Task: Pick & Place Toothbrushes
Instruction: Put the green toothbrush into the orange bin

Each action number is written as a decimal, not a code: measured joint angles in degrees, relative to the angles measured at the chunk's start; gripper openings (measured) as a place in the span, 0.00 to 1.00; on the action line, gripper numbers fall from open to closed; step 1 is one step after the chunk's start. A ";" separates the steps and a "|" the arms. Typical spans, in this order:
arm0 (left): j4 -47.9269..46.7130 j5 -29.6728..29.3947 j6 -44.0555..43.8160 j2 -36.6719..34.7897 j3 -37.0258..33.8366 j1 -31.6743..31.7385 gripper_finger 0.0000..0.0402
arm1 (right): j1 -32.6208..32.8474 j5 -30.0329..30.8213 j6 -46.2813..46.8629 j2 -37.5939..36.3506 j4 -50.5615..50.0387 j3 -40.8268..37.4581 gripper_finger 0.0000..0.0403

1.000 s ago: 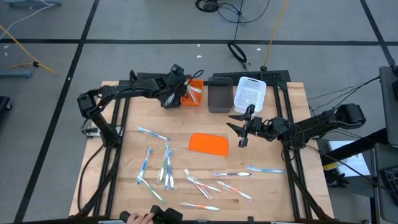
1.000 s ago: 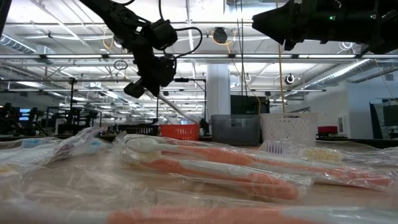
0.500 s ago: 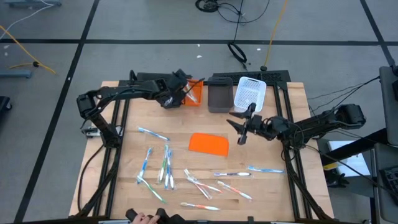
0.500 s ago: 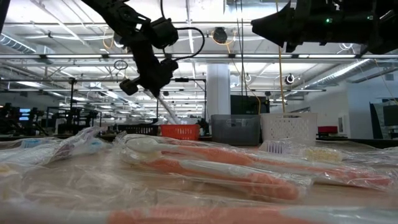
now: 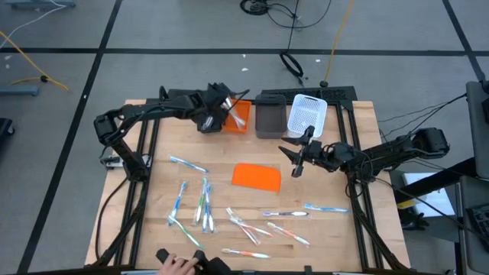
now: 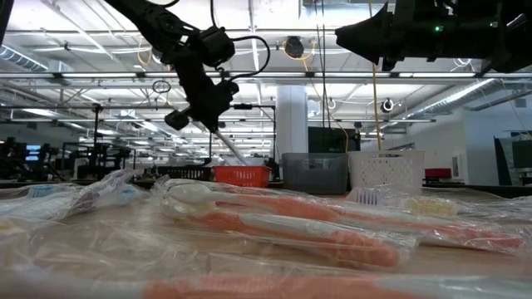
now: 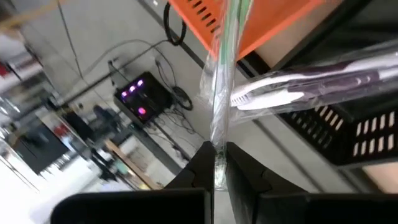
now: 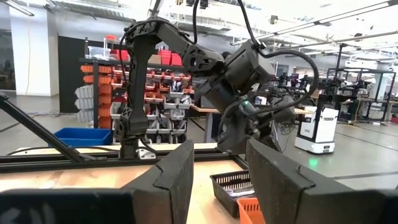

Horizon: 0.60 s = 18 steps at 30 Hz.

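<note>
Overhead and table-level views, with both wrist views. The left gripper [image 5: 216,109] stood above the orange bin [image 5: 238,116] at the table's eleven o'clock, its fingers [image 7: 200,167] pressed together on the lower end of a wrapped toothbrush [image 7: 224,68]; in the left wrist view the wrapper ran from the fingers out across the bin's orange wall, with a second wrapped brush [image 7: 311,84] lying crosswise over a black slotted bin [image 7: 367,134]. In the low view the pinched toothbrush slanted down from the gripper toward the bin's rim. The right gripper [image 5: 299,155] hung at about two o'clock from the table's centre, just below the white bin [image 5: 307,113], fingers [image 8: 168,171] spread with nothing between them. The grey bin [image 5: 270,116] sat between the orange and white ones. The flat orange sheet [image 5: 256,176] lay near the table's centre. The remaining toothbrushes [image 5: 200,200] were scattered over the table, from ten o'clock round through six o'clock to four o'clock, several in clear wrappers. A person's hand [image 5: 174,263] showed at the table's edge near seven o'clock.
</note>
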 joint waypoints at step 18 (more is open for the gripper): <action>4.64 2.26 0.68 0.04 0.00 -0.39 0.31 | 0.02 -0.04 -0.06 0.01 -0.21 0.00 0.35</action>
